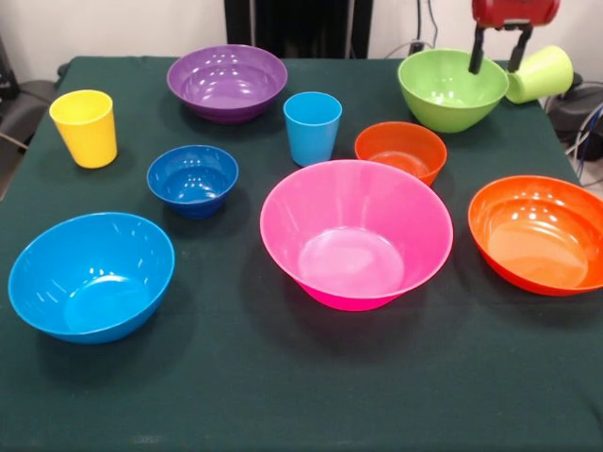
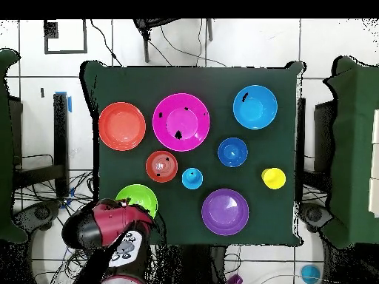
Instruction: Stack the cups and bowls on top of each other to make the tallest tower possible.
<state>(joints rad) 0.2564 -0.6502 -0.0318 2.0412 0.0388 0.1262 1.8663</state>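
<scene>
Front view: tool (image 1: pixel 497 49) seen upper right, fingers apart, between lime bowl (image 1: pixel 450 89) and tipped lime cup (image 1: pixel 541 73). No tower begun; bowl grasp judged next.

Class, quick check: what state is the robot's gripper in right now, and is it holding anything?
Gripper: open, holding nothing; its two dark fingers hang apart over the rim of the glossy lime green plastic bowl, beside the tipped lime green plastic cup.

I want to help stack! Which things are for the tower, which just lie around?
Stacking: yellow cup, blue cup, green cup, pink bowl, red bowl, purple bowl, green bowl, big blue bowl, small blue bowl, small orange bowl.
Lying around: floor cables.
</scene>
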